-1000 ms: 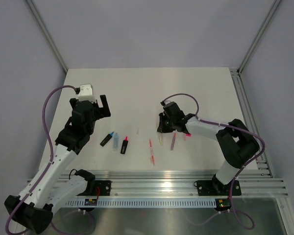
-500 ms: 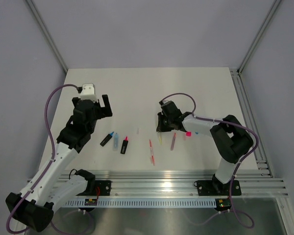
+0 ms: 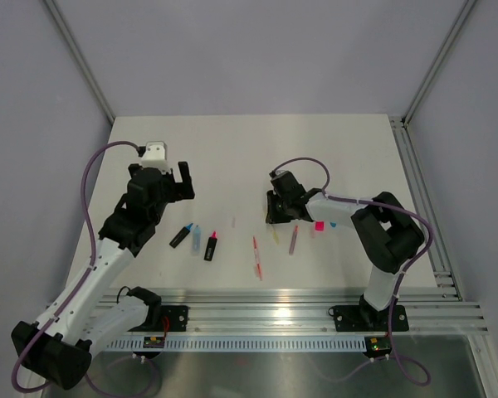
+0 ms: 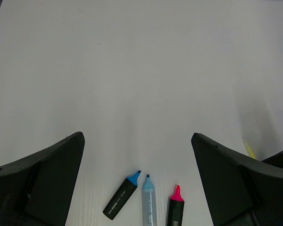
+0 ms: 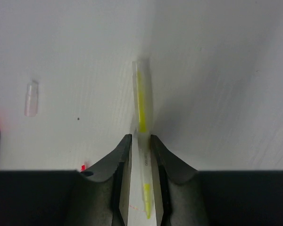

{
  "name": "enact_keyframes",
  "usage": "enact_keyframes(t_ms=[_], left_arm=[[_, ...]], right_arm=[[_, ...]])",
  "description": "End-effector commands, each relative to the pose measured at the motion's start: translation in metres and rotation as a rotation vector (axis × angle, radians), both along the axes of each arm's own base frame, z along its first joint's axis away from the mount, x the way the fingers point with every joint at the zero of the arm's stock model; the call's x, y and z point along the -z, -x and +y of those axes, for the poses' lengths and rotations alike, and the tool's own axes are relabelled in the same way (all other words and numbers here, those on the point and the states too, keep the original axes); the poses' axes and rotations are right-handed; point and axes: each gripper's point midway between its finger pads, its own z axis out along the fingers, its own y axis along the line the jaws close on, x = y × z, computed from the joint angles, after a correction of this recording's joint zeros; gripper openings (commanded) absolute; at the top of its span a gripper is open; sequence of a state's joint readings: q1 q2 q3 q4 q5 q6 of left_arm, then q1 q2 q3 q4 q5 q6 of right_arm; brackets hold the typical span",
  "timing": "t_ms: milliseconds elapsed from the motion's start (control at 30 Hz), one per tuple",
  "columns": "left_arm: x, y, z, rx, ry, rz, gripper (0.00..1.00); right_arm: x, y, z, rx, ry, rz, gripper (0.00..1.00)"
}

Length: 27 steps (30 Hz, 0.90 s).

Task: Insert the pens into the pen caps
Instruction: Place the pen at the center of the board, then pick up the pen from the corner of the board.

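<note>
From where I stood, no word, brand or number could be read anywhere. The black marker with the blue tip (image 4: 121, 201) carried a short line of white print along its barrel, too small and blurred to make out. On the rail at the near edge of the tabletop there was a small dark plate with coloured spots by the left arm's base (image 3: 155, 340) and another by the right arm's base (image 3: 373, 347). No letters could be told on either.
</note>
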<state>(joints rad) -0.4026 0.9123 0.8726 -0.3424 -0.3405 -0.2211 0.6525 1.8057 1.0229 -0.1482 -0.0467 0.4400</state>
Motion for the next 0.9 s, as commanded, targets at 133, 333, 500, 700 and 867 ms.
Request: enact_keyframes(t_ms=[133,333,500,700,867], left_arm=[[-0.014,-0.006,-0.009,0.034,0.043,-0.049,0.99],[-0.017,-0.005,-0.014,0.056,0.053,-0.053,0.99],[-0.022,-0.001,-0.018,0.082,0.067,-0.064,0.99],[-0.029,0.004,-0.030,0.139,0.102,-0.077,0.99],[-0.038,0.011,-0.038,0.185,0.140,-0.097,0.99]], right_arm=[[-0.002,-0.010,-0.007,0.035,0.031,-0.015,0.37],[-0.023,-0.013,-0.004,0.040,-0.003,-0.051,0.48],[-0.047,-0.014,-0.004,0.056,-0.042,-0.085,0.51],[-0.075,-0.008,-0.015,0.095,-0.056,-0.140,0.53],[-0.079,0.019,-0.014,0.065,-0.116,-0.089,0.50]])
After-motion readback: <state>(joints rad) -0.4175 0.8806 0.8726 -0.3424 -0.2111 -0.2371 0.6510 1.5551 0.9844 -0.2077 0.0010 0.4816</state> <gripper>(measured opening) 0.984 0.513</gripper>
